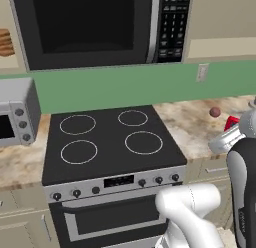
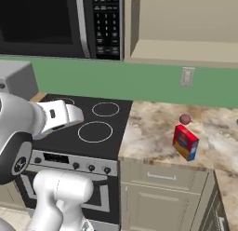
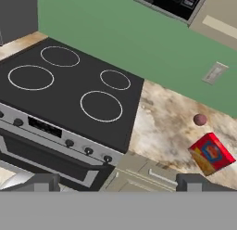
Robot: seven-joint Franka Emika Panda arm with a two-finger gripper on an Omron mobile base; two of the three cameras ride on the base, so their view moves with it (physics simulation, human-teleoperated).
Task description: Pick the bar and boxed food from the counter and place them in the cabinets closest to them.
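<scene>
Hand view first: the gripper (image 3: pixel 115 182) has its jaws spread wide with nothing between them, its two dark tips rising at 6 o'clock, well short of the work. Beyond them, the black stovetop (image 3: pixel 69 92) fills the 9 to 11 o'clock side, and the marbled counter (image 3: pixel 162 127) runs off toward 3 o'clock. On that counter, at about 4 o'clock, the boxed food (image 3: pixel 211 153) stands as a red carton near the front edge, with a small dark-red ball (image 3: pixel 200 119) just behind it, apart from it. Farther still, at 1 o'clock, the cabinets (image 3: pixel 217 20) hang above the green wall.

My read: this is the approach to the carton, nothing grasped. Next the hand must swing toward 4 o'clock, descend, and straddle the box clear of the ball.
</scene>
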